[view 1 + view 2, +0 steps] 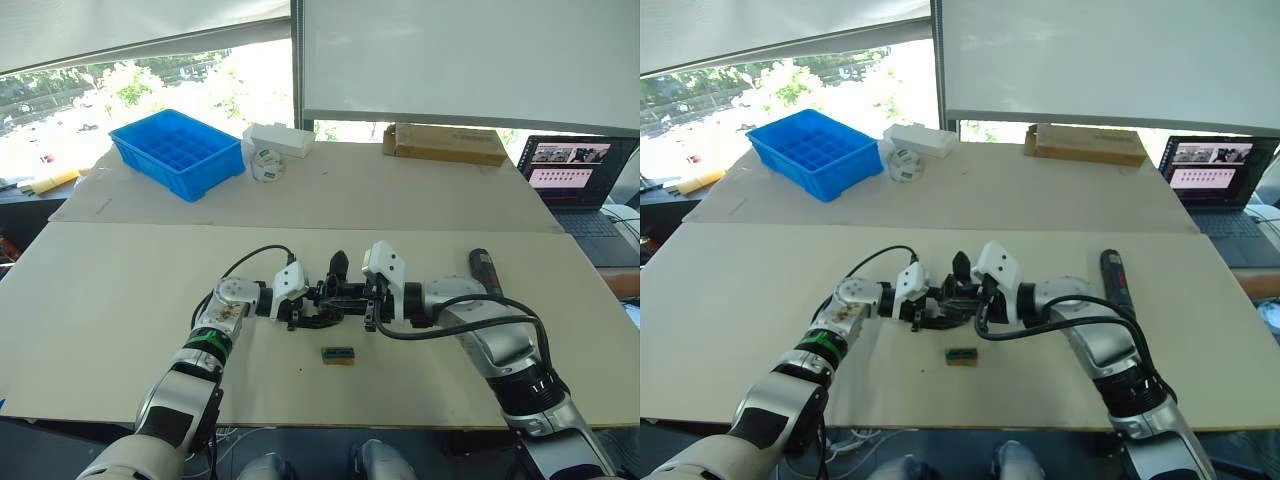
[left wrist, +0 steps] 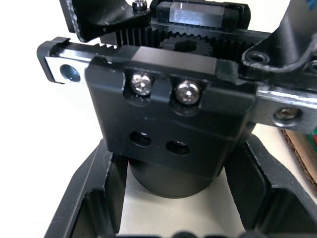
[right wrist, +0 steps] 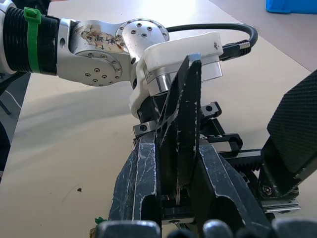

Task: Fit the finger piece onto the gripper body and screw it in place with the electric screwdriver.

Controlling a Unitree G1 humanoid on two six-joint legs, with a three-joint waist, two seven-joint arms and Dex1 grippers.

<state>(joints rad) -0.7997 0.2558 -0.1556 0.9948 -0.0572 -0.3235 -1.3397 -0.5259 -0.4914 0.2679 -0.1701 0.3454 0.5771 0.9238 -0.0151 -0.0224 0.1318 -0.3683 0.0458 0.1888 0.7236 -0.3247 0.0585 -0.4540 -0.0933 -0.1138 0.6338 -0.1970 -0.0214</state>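
The right tool [image 3: 178, 198] is pinching the finger piece [image 3: 182, 124] between its two black fingers [image 3: 136, 183], holding the wedge upright, and is bringing it against the gripper body [image 1: 335, 300], which is sitting on the tabletop [image 1: 120, 300] between the two arms. The left tool [image 2: 173, 198] is bracing that body from the opposite side, its fingers [image 2: 94, 198] spread around the round base, though whether they are actually pressing on it I cannot tell. The body's toothed rack and two screws are facing the left wrist camera, and an upright finger is already standing on the far side of the body. The main risk, as I judge it, is that the finger piece is meeting its seat slightly tilted, so the screw holes would not be lining up; a push from the right tool could then slide or tip the body if the left tool is only cradling it. The wedge's tapered faces could also be letting it creep in the pinch. The electric screwdriver [image 1: 484, 268] is lying on the tabletop to the right of the gripper body, just beyond the right forearm, so fetching it means one tool letting go, and the unfastened piece could drop off. A small green-brown block [image 1: 338, 354] is lying just in front of the gripper body, where a falling part could knock it.
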